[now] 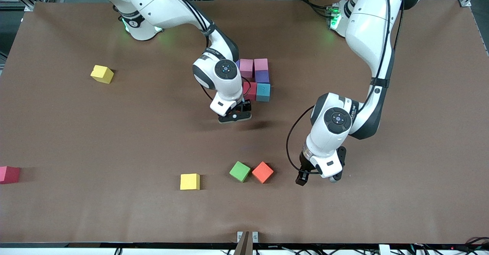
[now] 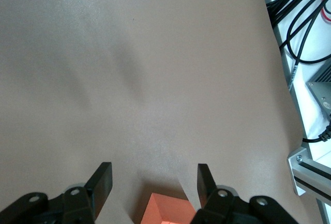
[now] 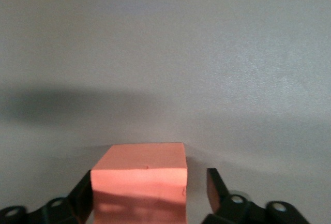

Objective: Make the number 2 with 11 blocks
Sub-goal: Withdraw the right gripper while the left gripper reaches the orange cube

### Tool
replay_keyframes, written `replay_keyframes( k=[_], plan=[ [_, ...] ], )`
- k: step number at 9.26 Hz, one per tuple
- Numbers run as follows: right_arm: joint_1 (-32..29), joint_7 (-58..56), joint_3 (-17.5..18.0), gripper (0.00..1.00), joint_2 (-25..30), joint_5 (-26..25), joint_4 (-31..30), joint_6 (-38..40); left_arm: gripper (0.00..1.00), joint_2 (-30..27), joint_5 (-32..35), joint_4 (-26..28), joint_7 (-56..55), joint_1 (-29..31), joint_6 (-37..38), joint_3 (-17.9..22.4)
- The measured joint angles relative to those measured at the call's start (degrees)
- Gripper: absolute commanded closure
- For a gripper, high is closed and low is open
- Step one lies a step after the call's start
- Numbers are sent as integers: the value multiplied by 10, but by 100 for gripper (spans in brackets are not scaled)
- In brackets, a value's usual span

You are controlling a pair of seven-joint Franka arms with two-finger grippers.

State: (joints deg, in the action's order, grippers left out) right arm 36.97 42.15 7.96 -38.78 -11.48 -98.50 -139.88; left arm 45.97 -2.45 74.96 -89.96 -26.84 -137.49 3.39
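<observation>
The blocks laid for the number 2 stand in a cluster mid-table: two pink (image 1: 246, 68) (image 1: 261, 64), a purple (image 1: 262, 76), a light blue (image 1: 263, 92) and a red (image 1: 251, 91). My right gripper (image 1: 233, 117) (image 3: 150, 190) is low at the cluster's nearer edge, open around an orange block (image 3: 139, 175); one finger is against it and a gap shows at the other. My left gripper (image 1: 318, 178) (image 2: 155, 180) hangs open and holds nothing, beside a second orange block (image 1: 263, 171) (image 2: 165, 211) near the front edge.
Loose blocks: a yellow (image 1: 102, 73) toward the right arm's end, another yellow (image 1: 190, 181) and a green cube (image 1: 240, 171) near the front edge, and a pink-red one (image 1: 8, 174) at the table's edge. The frame rail and cables (image 2: 305, 131) run along the table's side.
</observation>
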Motion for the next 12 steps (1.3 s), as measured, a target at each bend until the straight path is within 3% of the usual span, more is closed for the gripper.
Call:
replay_keyframes(
  k=[4,7,10,12],
  plan=[
    [-11,0,0,0,2,-9,21,7,26,2,0,0,-56,-5,0,-1],
    [-17,-1,0,0,9,-9,100,113,26,2,0,0,-156,-9,0,-1],
    [-25,-43,-1,0,9,-9,131,157,26,5,-1,0,-259,-12,0,-2],
    [-45,-120,-5,0,10,-9,167,211,26,10,-62,0,-290,-16,-20,-3]
  ],
)
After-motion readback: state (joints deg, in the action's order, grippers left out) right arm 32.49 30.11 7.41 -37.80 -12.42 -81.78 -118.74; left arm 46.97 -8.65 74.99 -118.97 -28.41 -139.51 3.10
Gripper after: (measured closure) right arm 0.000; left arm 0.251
